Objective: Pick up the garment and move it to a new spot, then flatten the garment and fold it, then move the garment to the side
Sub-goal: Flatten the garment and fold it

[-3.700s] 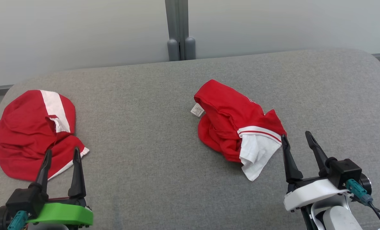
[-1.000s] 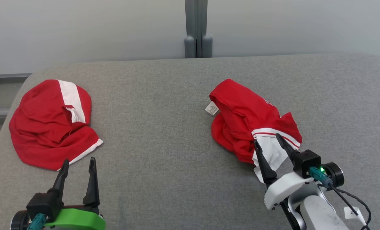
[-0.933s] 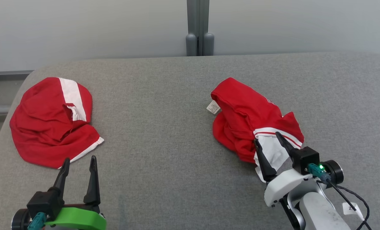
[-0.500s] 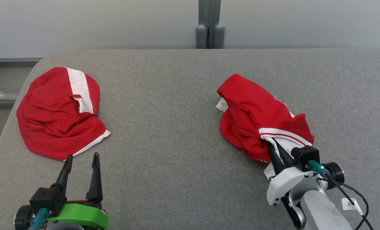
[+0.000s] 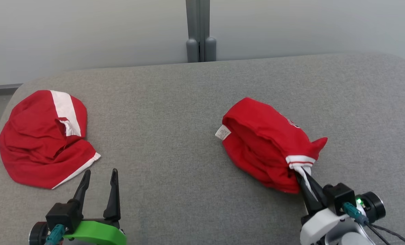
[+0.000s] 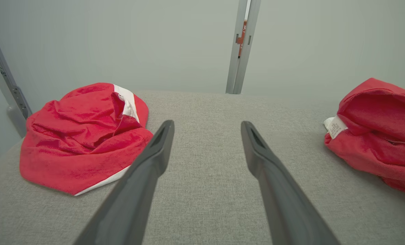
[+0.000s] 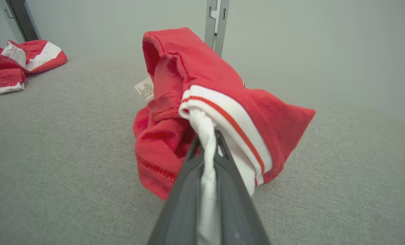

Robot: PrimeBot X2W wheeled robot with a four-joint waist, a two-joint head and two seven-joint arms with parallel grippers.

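Note:
A crumpled red garment [image 5: 267,143] with a white, red-striped sleeve and a small white label lies on the grey cushion [image 5: 175,143], right of centre. My right gripper [image 5: 302,178] is shut on its white sleeve at the near right end; the right wrist view has the white cloth [image 7: 207,149] pinched between the two dark fingers, with the red garment [image 7: 188,85] bunched above them. My left gripper [image 5: 99,178] stands open at the lower left with nothing between its fingers. In the left wrist view the garment [image 6: 376,132] lies at the right edge.
A second red garment [image 5: 42,139] with a white band lies crumpled at the cushion's left end, just beyond my left gripper. It also appears as a red heap [image 6: 83,136] in the left wrist view. A grey post [image 5: 198,30] stands against the pale wall behind the cushion.
My right gripper has closed on the white sleeve and moved lower, and the garment is still bunched. The head camera has shifted. The left gripper stays open.

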